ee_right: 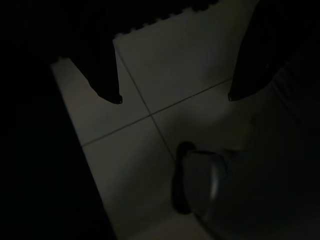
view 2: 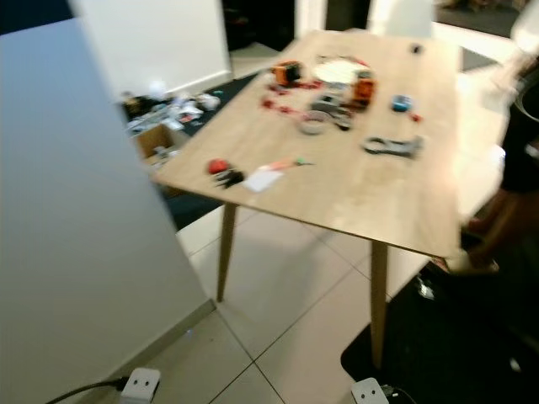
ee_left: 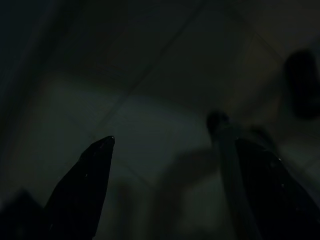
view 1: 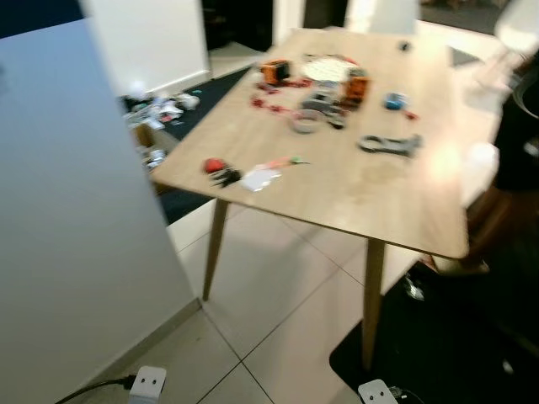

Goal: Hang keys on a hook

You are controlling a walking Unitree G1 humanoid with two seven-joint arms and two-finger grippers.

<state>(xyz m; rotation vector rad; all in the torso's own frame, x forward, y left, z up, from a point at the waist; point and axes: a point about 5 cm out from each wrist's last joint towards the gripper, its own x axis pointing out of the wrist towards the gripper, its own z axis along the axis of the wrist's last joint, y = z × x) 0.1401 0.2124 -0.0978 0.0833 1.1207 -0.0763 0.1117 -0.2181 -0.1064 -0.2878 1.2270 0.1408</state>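
One wooden counter (view 1: 370,185) stands on pale floor tiles (view 1: 278,311), with a grey wall (view 1: 67,219) close on the left. Black keys (view 1: 226,177) with a red tag lie near the counter's front left edge. Left wrist view: left tool (ee_left: 175,170) hangs wide apart over dim floor. Right wrist view: right tool (ee_right: 175,97) wide apart above tiles.

Motion blur softens the light wooden bench (view 1: 370,194), leaving the small objects scattered on it, among them a dark bunch beside a red blob (view 1: 221,171) near the front edge, too smeared to identify. A person's dark-clothed figure (view 1: 514,160) is cut off by the right edge. A pale grey wall panel (view 1: 67,227) hides the floor behind it. Both wrist views are very dark: black fingers (ee_left: 82,187) stand apart over dim tiles; (ee_right: 102,75) likewise.
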